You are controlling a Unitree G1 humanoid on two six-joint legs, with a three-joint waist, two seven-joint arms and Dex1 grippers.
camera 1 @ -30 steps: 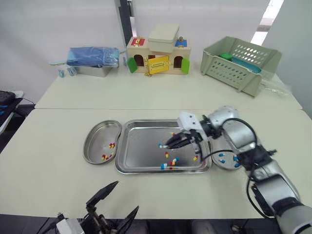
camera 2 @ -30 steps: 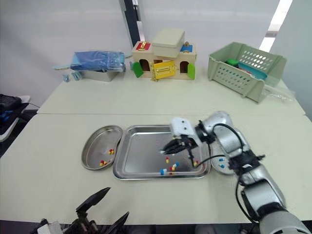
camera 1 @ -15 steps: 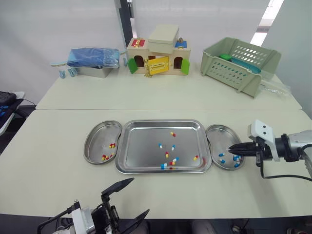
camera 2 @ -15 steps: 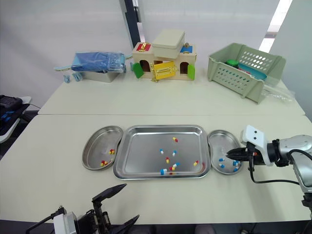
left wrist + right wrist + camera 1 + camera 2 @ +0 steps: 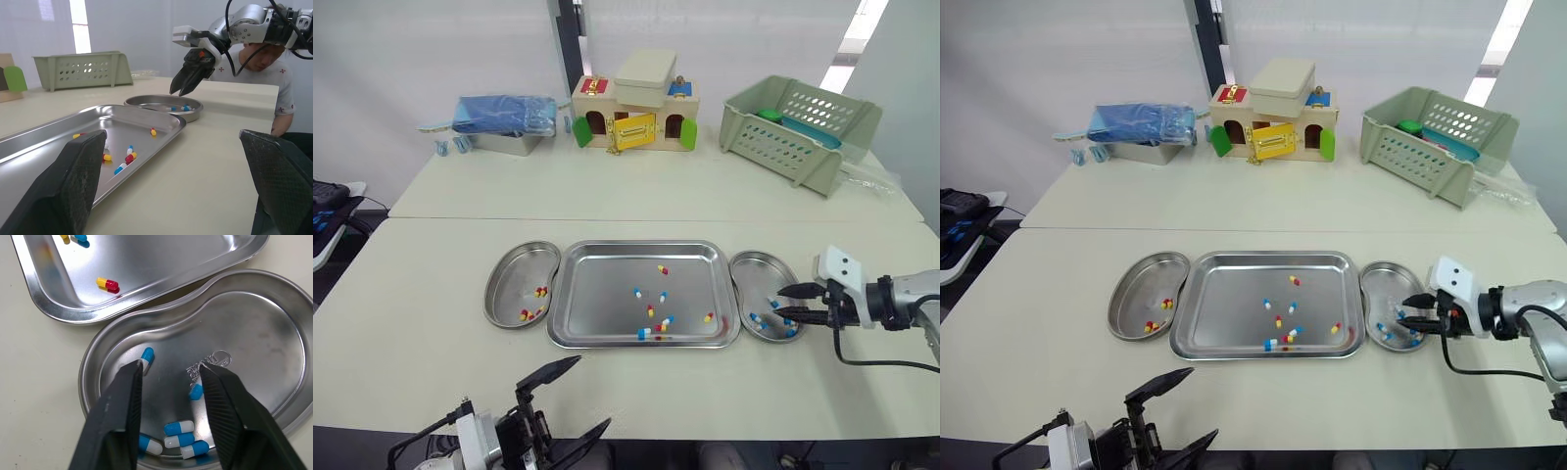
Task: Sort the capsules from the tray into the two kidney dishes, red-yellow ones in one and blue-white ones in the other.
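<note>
Risk: striking the right kidney dish (image 5: 756, 258) and spilling its contents.
Head view: right end effector (image 5: 781, 301), fingers spread and empty, hung over the dish; left end effector (image 5: 570, 403) was open, empty. Left wrist view: the right tips sat near the dish rim; a low sweep could tip it. Right wrist view: blue-white capsules (image 5: 179, 427) in the dish looked glossy, rounded, roll-prone.

Polished metal on a matt table (image 5: 421, 333)
The tray (image 5: 597, 294) and both kidney dishes (image 5: 514, 274) are finished in smooth, mirror-bright steel; the capsules (image 5: 643, 334) are glossy, and the basket (image 5: 783, 142) is moulded in perforated plastic.
</note>
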